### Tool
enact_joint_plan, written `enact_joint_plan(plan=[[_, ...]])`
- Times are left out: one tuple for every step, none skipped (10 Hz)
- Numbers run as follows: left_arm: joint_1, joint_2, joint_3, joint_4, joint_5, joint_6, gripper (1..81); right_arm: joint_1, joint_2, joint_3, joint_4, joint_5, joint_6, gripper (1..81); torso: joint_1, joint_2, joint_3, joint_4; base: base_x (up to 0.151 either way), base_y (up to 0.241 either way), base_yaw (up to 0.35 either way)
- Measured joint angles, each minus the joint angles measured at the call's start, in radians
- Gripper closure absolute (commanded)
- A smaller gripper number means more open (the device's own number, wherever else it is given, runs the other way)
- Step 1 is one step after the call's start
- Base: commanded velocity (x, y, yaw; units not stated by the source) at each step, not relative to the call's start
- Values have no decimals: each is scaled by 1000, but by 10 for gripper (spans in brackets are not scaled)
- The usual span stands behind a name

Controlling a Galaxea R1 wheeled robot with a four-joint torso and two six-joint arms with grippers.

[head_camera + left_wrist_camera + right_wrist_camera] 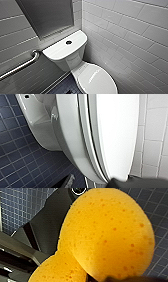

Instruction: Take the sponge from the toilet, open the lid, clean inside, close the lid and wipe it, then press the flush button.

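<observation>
Presently: sponge (107, 235), likely soft, light, squashy, pinched at its waist by your right gripper (86, 274) closed around it, over blue floor (20, 208); lid (98, 80) shut, five o'clock of flush button (69, 42).

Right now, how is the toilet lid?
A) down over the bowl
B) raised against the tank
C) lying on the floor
A: in the head view the lid lies flat over the bowl, well clear of the tank behind it.

Right gripper (86, 276), fingers tight on the sponge (107, 233); left gripper (132, 182) low.
</observation>
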Motion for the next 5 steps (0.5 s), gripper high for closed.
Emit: enact_joint_plan(plan=[[-3,3,5,0,-13,0,10,0,3,-2,0,-2,0,811,0,0,0,0,0,0,0],[-3,13,5,0,-19,0,10,4,11,-10,0,-5,0,811,0,0,0,0,0,0,0],[-3,22,6,0,-18,-1,10,11,17,-10,0,-6,0,811,0,0,0,0,0,0,0],[-3,24,6,0,-19,-2,10,18,17,-10,0,-7,0,811,0,0,0,0,0,0,0],[-3,24,6,0,-19,-3,10,21,17,-10,0,-6,0,811,0,0,-1,0,0,0,0]])
